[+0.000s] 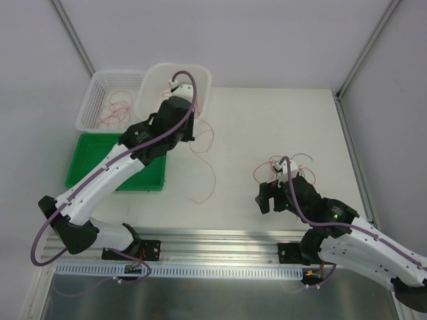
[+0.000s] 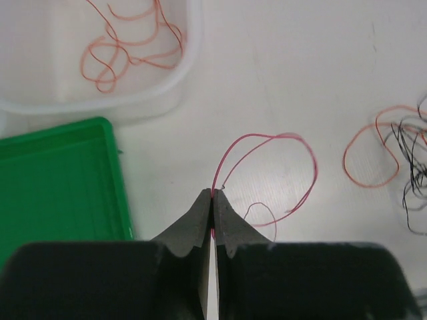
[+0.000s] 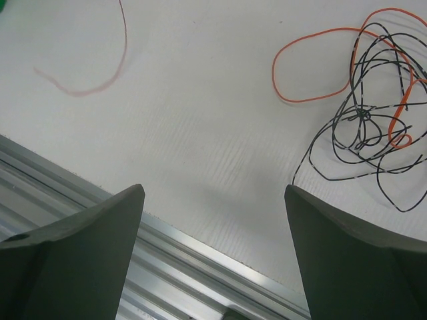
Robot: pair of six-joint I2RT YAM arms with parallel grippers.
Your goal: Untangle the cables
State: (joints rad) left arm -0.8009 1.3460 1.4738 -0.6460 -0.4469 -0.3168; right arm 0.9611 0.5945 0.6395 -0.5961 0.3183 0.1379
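Note:
My left gripper [image 2: 213,195] is shut on a thin red wire [image 2: 280,135] and holds it above the white table. The wire loops out to the right of the fingers. In the top view it hangs from the left gripper [image 1: 190,132] and trails down over the table [image 1: 214,179]. A tangle of black and orange wires [image 3: 363,117] lies up and right of my right gripper [image 3: 213,190], which is open and empty. The tangle [image 1: 287,167] lies just beyond the right gripper [image 1: 275,200] in the top view. It also shows at the right edge of the left wrist view [image 2: 400,153].
A white bin [image 1: 200,73] holds orange wires [image 2: 127,47]. A white mesh basket [image 1: 93,93] left of it holds red wires. A green tray [image 1: 87,177] sits below them. An aluminium rail [image 1: 220,243] runs along the table's near edge.

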